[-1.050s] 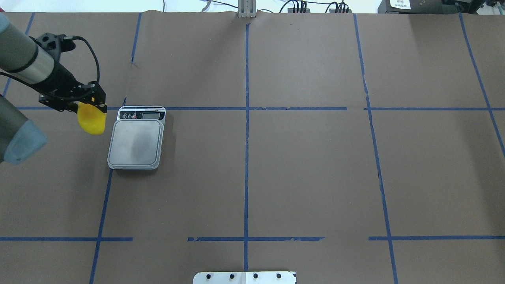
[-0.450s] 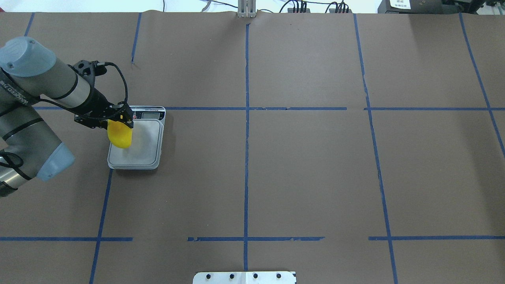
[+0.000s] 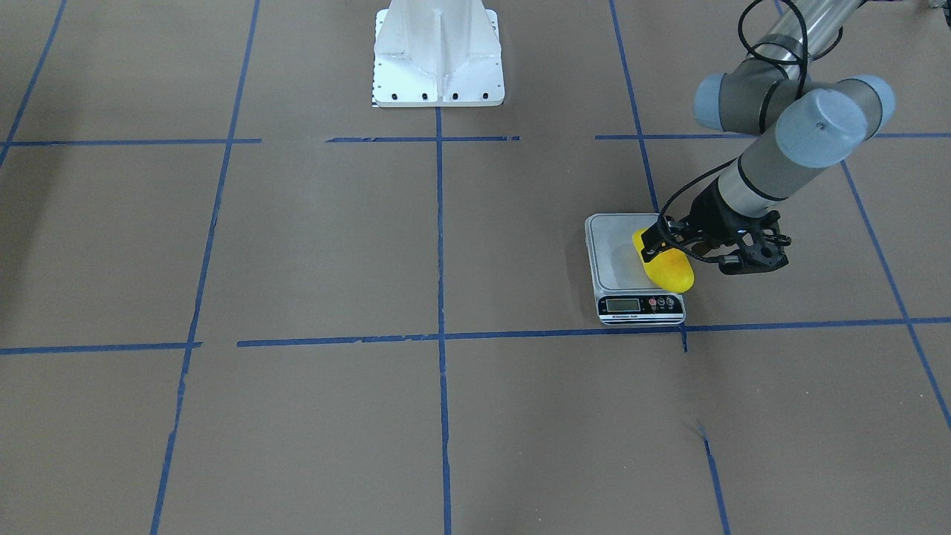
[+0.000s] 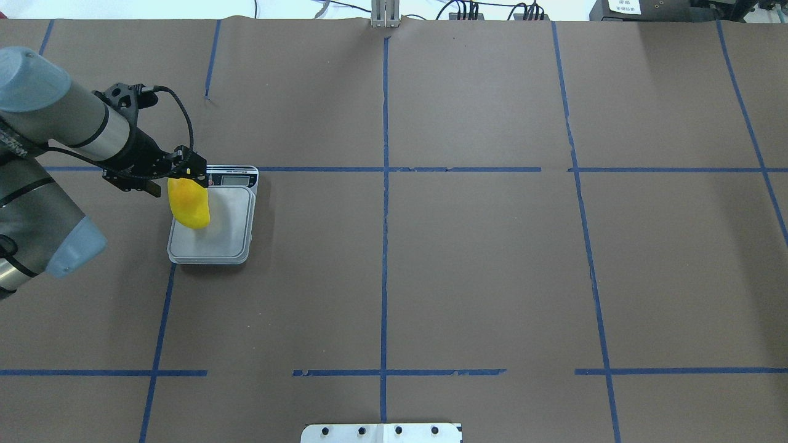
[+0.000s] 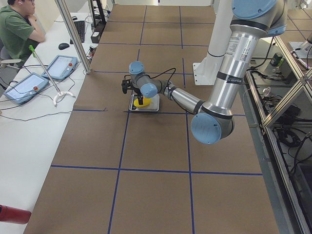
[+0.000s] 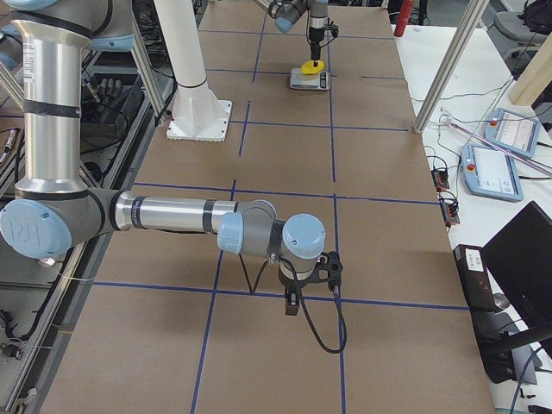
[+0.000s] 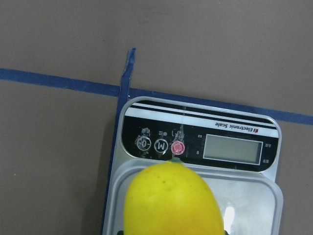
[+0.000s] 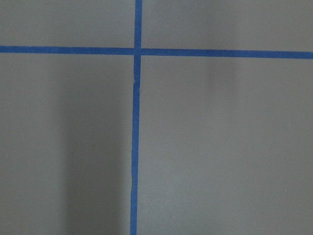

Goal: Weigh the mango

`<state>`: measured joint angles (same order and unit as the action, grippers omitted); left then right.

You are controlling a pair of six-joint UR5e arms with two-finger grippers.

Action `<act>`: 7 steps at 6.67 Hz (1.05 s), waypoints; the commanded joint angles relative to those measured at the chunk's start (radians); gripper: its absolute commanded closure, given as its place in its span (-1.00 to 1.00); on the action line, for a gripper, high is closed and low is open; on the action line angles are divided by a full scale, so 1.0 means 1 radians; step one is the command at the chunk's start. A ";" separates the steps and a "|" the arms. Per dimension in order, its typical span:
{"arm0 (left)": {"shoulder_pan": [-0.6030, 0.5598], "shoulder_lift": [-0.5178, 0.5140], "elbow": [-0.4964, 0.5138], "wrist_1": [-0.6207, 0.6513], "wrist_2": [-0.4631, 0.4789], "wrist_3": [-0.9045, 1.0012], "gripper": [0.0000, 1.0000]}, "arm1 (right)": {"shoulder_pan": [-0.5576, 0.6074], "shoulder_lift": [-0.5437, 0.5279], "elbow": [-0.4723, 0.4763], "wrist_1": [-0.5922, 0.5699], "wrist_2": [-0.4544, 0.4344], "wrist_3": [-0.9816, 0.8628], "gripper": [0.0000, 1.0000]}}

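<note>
The yellow mango is just below my left gripper, which is open. It is over the left part of the grey scale's platform, near the display end. I cannot tell whether it touches the platform. In the front view the mango is at the scale's right edge below the left gripper. The left wrist view shows the mango in front of the scale's display. My right gripper shows only in the right side view, low over the table; I cannot tell if it is open.
The table is covered in brown paper with blue tape lines. The white robot base stands at the robot's side. An operator and tablets are at a side table beyond the left end.
My left gripper has carried the mango to the right, from beside the scale's left edge to over its platform. The scale has not moved.
</note>
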<state>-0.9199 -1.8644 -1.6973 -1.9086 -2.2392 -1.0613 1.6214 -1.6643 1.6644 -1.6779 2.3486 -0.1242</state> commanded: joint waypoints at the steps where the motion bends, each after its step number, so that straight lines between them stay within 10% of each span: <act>1: -0.150 0.021 -0.115 0.302 -0.003 0.327 -1.00 | 0.000 0.000 0.000 0.000 0.000 0.000 -1.00; 5: -0.540 0.246 -0.087 0.402 -0.057 1.031 -1.00 | 0.000 0.001 0.000 0.000 0.000 0.000 -1.00; 7: -0.684 0.257 0.104 0.393 -0.059 1.255 -1.00 | 0.000 0.000 0.000 0.000 0.000 0.000 -1.00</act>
<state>-1.5247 -1.6180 -1.6873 -1.5123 -2.2936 0.0709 1.6214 -1.6632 1.6644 -1.6782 2.3485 -0.1243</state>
